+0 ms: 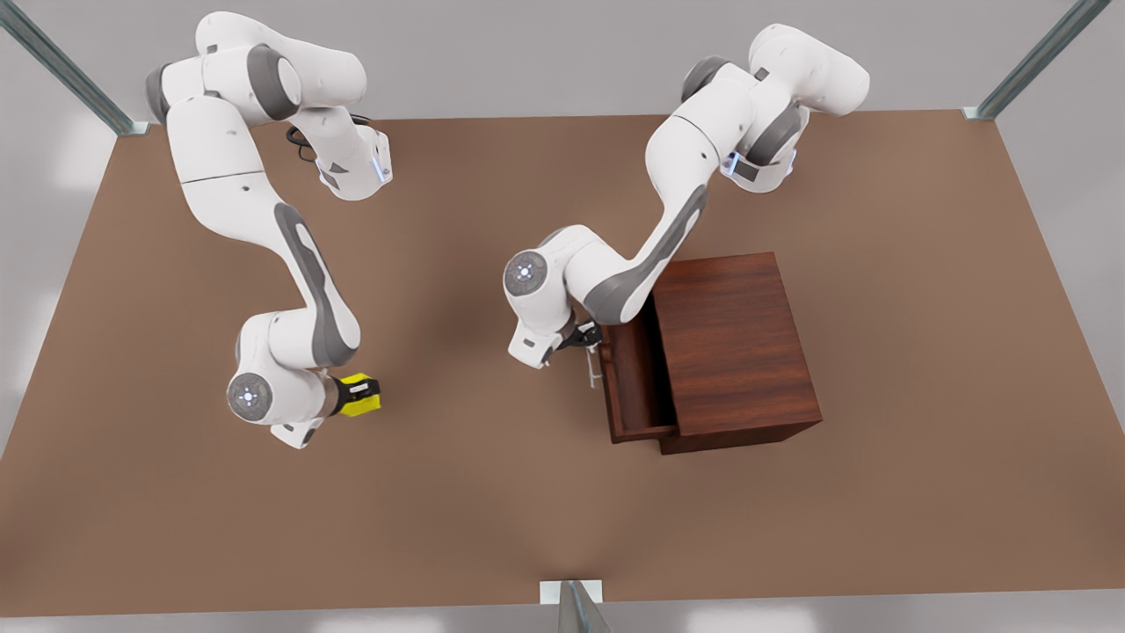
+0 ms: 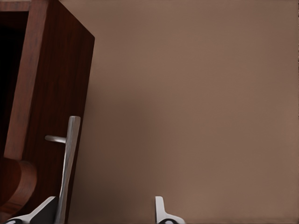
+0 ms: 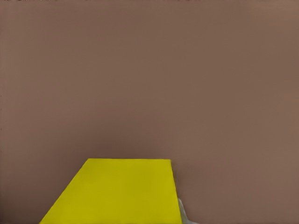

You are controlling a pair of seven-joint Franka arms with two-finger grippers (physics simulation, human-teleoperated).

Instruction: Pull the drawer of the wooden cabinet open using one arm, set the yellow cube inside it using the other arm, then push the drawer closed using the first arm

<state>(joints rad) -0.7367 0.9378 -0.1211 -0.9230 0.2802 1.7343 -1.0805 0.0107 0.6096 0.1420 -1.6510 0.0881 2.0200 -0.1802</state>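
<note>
The drawer (image 1: pixel 635 380) is pulled partly out of the wooden cabinet (image 1: pixel 734 347), toward 9 o'clock in the front view. The left gripper (image 1: pixel 587 345) is at the silver handle (image 2: pixel 67 168), fingers (image 2: pixel 161 211) apart, one at the bar; release is judged underway. The yellow cube (image 1: pixel 360 395) is clamped in the right gripper (image 1: pixel 356 396), well apart at 9 o'clock of the cabinet over the bench (image 1: pixel 914 492). Opening is judged largely done; placing and shutting are left.
</note>
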